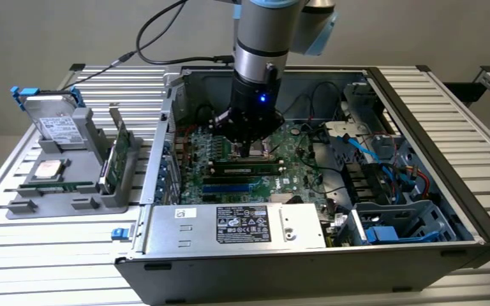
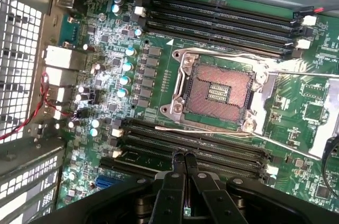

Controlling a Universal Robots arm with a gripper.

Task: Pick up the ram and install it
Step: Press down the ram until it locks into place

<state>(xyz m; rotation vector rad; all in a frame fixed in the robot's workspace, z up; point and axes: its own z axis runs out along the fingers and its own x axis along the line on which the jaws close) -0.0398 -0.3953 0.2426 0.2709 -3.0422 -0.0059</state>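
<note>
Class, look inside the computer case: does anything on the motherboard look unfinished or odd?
Yes. The processor socket sits open and empty, its contact grid bare. A ram stick lies in a slot beside it, under the shut gripper.

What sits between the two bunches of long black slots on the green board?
An open processor socket, seen in the wrist view. One slot group lies by the gripper, the other group beyond the socket.
</note>
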